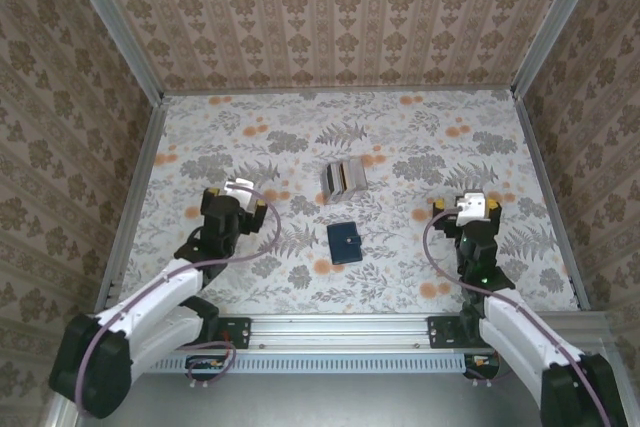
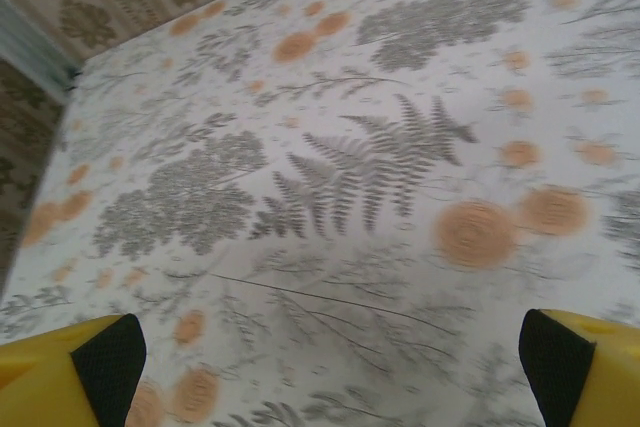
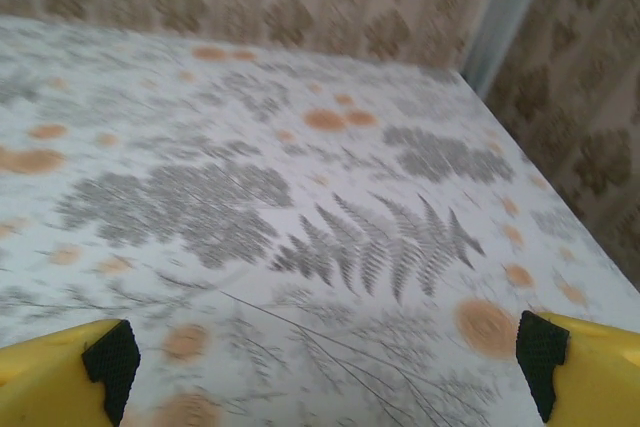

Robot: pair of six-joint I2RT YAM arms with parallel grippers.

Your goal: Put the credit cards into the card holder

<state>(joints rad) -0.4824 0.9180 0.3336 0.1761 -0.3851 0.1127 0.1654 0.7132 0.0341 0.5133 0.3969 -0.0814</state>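
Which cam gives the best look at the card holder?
Top external: the dark blue card holder lies flat mid-table, unobstructed, on the arms' side of the credit cards. Both wrist cameras face flowered tabletop between their own fingers.

Left, right and near of the card holder (image 1: 347, 243) the tabletop (image 1: 250, 127) lies open for passing; just beyond the card holder, apart from it, the credit cards (image 1: 343, 178) stand in the way.

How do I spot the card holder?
Look at the middle of the flowery table, between the left arm and the right arm. Just nearer them than the stripy credit cards lies the card holder: one flat, dark blue square.
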